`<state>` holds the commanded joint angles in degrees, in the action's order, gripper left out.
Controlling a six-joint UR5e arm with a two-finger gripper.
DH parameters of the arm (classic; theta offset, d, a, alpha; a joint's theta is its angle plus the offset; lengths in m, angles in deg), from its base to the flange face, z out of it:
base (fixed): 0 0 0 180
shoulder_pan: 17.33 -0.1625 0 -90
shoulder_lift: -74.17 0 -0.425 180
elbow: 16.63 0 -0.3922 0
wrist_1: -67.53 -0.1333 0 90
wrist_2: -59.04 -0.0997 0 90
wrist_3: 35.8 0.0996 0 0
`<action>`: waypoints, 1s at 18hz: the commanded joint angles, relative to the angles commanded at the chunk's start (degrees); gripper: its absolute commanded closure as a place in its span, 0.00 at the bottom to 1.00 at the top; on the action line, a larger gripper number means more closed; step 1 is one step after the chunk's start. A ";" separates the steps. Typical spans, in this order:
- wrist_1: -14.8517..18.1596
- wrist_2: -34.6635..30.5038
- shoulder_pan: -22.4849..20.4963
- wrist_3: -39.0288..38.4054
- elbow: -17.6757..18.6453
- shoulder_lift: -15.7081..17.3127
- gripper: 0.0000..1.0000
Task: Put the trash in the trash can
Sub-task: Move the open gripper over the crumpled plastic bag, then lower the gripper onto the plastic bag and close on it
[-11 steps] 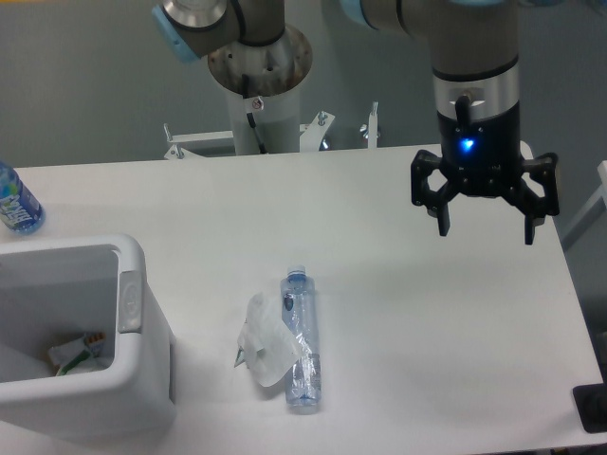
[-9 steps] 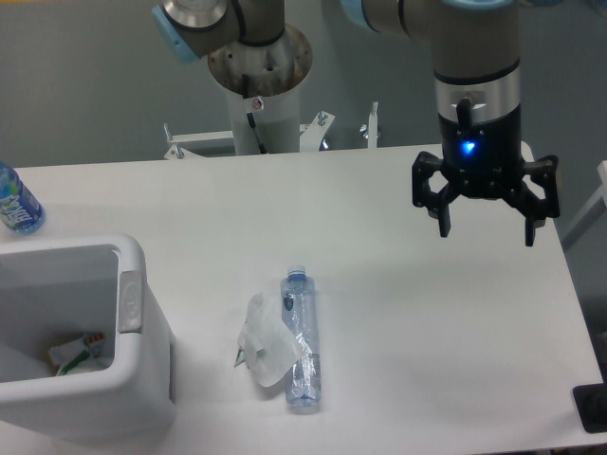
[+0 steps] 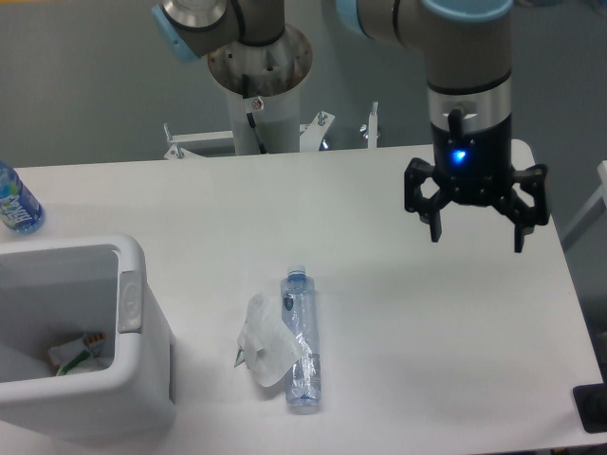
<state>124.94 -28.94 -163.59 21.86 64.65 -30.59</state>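
Note:
A crushed clear bottle (image 3: pixel 302 341) with a pale blue cap lies lengthwise on the white table, near the front. A crumpled whitish wrapper (image 3: pixel 266 339) rests against its left side. The white trash can (image 3: pixel 133 332) stands at the front left, with some litter at its bottom. My gripper (image 3: pixel 476 237) hangs open above the right part of the table, well to the right of and behind the trash. Nothing is between its fingers.
An uncrushed bottle with a blue label (image 3: pixel 16 201) stands at the far left edge. The arm's base column (image 3: pixel 261 90) rises behind the table's back edge. A black object (image 3: pixel 591 408) sits off the front right corner.
The gripper has shifted slightly left and a touch downward in the frame. The bottle, wrapper and bin have not moved.

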 joint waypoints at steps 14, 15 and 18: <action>-3.53 6.67 13.01 -14.76 11.00 -4.21 0.00; -3.53 7.64 13.19 -15.55 11.00 -5.00 0.00; -4.93 8.00 14.94 -16.43 11.00 -8.07 0.00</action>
<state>120.01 -20.94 -148.65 5.42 75.65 -38.67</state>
